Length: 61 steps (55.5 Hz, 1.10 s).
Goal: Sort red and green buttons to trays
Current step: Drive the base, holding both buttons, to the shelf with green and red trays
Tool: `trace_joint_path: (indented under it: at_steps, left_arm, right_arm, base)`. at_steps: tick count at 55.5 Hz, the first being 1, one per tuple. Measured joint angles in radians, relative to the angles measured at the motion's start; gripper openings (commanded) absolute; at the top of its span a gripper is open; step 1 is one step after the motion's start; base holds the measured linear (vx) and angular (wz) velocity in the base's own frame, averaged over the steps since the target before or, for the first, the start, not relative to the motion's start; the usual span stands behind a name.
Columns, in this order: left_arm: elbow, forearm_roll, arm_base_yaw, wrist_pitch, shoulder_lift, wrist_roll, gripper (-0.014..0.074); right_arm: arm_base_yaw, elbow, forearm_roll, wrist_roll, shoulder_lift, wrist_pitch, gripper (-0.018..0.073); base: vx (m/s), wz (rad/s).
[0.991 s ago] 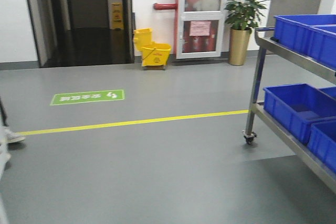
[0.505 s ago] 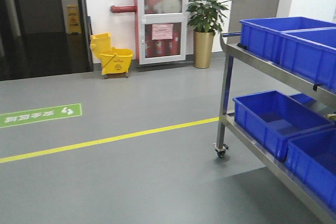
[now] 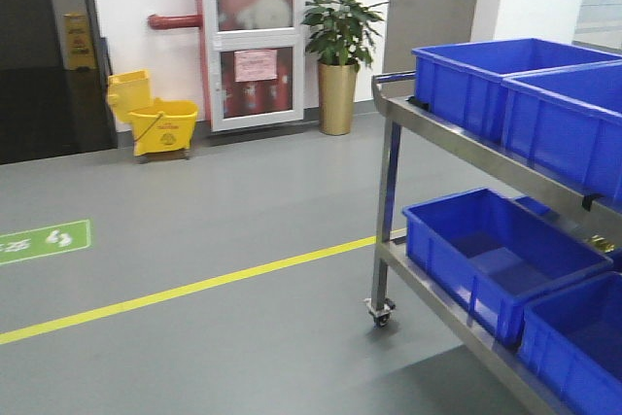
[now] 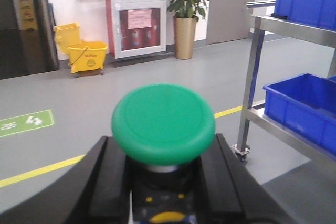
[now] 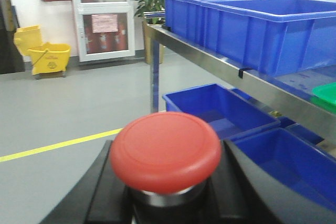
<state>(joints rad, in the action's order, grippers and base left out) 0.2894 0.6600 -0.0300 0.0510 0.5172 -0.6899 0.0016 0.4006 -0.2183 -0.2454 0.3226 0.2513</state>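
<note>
In the left wrist view, the green button (image 4: 163,121) sits upright with its base clamped between the black fingers (image 4: 113,177) of my left gripper (image 4: 164,179), which is shut on it. In the right wrist view, my right gripper (image 5: 165,200) is shut the same way on the red button (image 5: 165,150). Both grippers are held in the air above the grey floor. A green corner (image 5: 325,95) pokes in at the right edge past the cart's shelf rail; it may be the green tray. The red tray is out of view.
A wheeled steel cart (image 3: 387,143) stands at the right, with deep blue bins on its top shelf (image 3: 486,80) and lower shelf (image 3: 496,250). A yellow line (image 3: 194,289) crosses the floor. A yellow mop bucket (image 3: 155,123) and a potted plant (image 3: 338,55) stand by the far wall.
The front view has swung to the right: the bucket, door and plant have slid left, and the cart with its blue bins now fills more of the right side.
</note>
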Motion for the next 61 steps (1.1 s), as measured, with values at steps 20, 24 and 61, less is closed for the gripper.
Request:
trace_joint_path:
  at_steps: [20, 24, 61]
  left_arm:
    - [0.0, 0.0, 0.0, 0.0, 0.0, 0.0, 0.0]
    - [0.0, 0.0, 0.0, 0.0, 0.0, 0.0, 0.0]
    - [0.0, -0.001, 0.0, 0.0, 0.001, 0.0, 0.0]
  right_arm:
    - [0.0, 0.0, 0.0, 0.0, 0.0, 0.0, 0.0]
    - [0.0, 0.0, 0.0, 0.0, 0.0, 0.0, 0.0]
    - [0.0, 0.0, 0.0, 0.0, 0.0, 0.0, 0.0]
  base:
    - [0.41, -0.54]
    - [0.33, -0.81]
    - [0.2, -0.73]
